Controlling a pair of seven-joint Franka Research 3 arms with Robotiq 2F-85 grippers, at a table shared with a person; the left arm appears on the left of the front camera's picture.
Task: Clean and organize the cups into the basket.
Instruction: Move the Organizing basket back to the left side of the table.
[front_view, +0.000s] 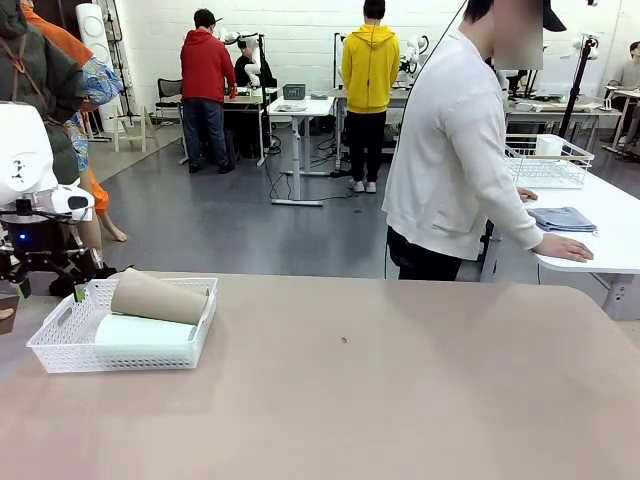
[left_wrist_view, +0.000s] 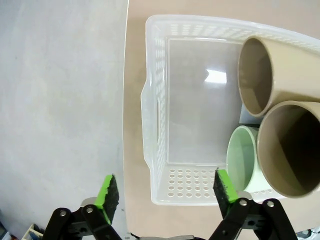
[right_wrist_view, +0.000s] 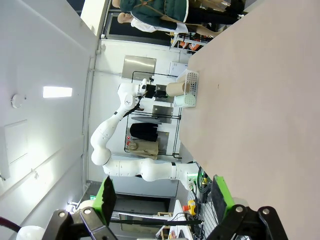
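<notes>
The white lattice basket (front_view: 62, 345) stands at the table's left end. A brown cup (front_view: 158, 297) lies on its side across the top, with the mint cup (front_view: 145, 330) lying under it. From above, the basket (left_wrist_view: 155, 115) holds two brown cups (left_wrist_view: 260, 75) (left_wrist_view: 292, 150) and the mint cup (left_wrist_view: 242, 160), all at one end with their mouths toward the camera. My left gripper (left_wrist_view: 166, 190) hovers open over the basket's end wall, holding nothing; it sits at the basket's left (front_view: 48, 290). My right gripper (right_wrist_view: 164, 195) is open and empty, well away from the far-off basket (right_wrist_view: 190, 89).
The tan table (front_view: 400, 400) stretches bare to the right of the basket. A person in a white top (front_view: 450, 150) stands at the far side, a hand beside a blue cloth (front_view: 562, 218) on a neighbouring white table with a wire basket (front_view: 545, 165).
</notes>
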